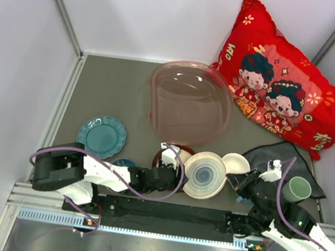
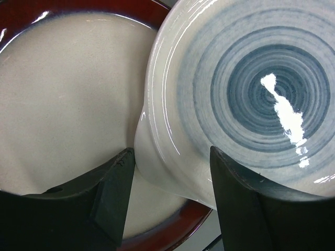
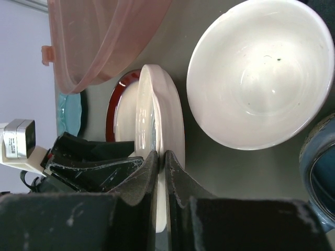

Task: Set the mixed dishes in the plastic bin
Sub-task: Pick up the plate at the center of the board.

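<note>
Teal plate: flat on the table at far left, well apart from the bin; untouched.
Blue bowl: just a sliver showing beside the left arm, near edge.
Left gripper: jaws apart, straddling the near lip of the ringed plate, one finger over the red-rimmed plate, the other over the ringed plate's inside. No contact visible on either side; not clamped yet.
Red-rimmed plate: cream centre, dark red edge, lies under the ringed plate's left side.
Ringed plate: white with blue rings, in the middle of the near row, tipped up and leaning on the red-rimmed plate. Not in the bin.
Right gripper: fingers together on the ringed plate's rim, pinching it from the right side; wrist view shows the plate edge-on between them.
Bin: pink, translucent, behind the dishes at centre; nothing seen inside.
White bowl: upright, just right of the ringed plate.
Step in hand: judged as the first pick, the ringed plate, both arms on it.
Next move: left jaws need to shut on the lip, or clear off, before the plate is lifted back and over the bin wall.
In the way: the white bowl stands close; the red-rimmed plate underneath may drag.
Cup: pale green, on the grey cloth at right.
Pillow: red, far right corner, touching the bin's rim.
</note>
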Controlling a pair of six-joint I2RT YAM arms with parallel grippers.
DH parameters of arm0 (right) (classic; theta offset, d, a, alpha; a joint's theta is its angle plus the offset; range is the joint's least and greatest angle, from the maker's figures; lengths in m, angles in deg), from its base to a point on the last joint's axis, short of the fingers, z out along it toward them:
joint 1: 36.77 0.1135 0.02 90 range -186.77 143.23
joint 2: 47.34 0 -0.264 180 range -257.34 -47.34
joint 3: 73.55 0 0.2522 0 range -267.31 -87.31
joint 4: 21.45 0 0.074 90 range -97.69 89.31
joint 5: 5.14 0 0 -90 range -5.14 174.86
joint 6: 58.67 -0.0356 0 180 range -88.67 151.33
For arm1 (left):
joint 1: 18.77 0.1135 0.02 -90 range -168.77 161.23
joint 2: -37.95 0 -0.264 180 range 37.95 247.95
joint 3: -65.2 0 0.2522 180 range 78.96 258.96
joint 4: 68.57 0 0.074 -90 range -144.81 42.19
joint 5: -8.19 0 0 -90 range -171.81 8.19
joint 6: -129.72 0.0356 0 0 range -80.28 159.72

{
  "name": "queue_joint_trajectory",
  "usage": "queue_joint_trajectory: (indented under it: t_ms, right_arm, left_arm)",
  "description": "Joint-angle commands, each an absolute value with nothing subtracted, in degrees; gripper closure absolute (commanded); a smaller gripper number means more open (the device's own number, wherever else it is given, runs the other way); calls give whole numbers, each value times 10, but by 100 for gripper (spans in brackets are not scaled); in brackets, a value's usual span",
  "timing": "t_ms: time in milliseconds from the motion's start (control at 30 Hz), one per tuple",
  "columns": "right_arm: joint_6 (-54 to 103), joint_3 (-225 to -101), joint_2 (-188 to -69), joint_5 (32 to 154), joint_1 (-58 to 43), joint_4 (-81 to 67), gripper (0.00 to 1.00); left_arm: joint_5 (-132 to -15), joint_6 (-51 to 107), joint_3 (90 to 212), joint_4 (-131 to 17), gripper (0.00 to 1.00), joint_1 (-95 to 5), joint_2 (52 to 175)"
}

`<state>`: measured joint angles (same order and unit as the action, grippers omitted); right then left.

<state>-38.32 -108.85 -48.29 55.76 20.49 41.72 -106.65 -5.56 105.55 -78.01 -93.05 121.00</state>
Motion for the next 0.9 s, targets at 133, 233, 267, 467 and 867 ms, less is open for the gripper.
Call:
queue_joint_trajectory:
  t_ms: [133,233,267,467,867]
  right_arm:
    - [-385,-1115,-418,554,210,401,70]
    - [-389,-1105,-419,558,210,400,51]
    - [-391,-1103,-419,559,210,399,49]
    - [-401,-1082,-421,571,210,387,43]
    - [-421,-1046,-472,611,210,335,41]
  left_arm:
    - [-1040,-62,1067,-805,38,-931,1230]
    - [-1038,-63,1067,-802,38,-931,1231]
    - [-1037,-63,1067,-802,38,-931,1231]
    - [-1036,-64,1067,-802,38,-931,1232]
    - [-1039,-62,1068,-802,38,-932,1229]
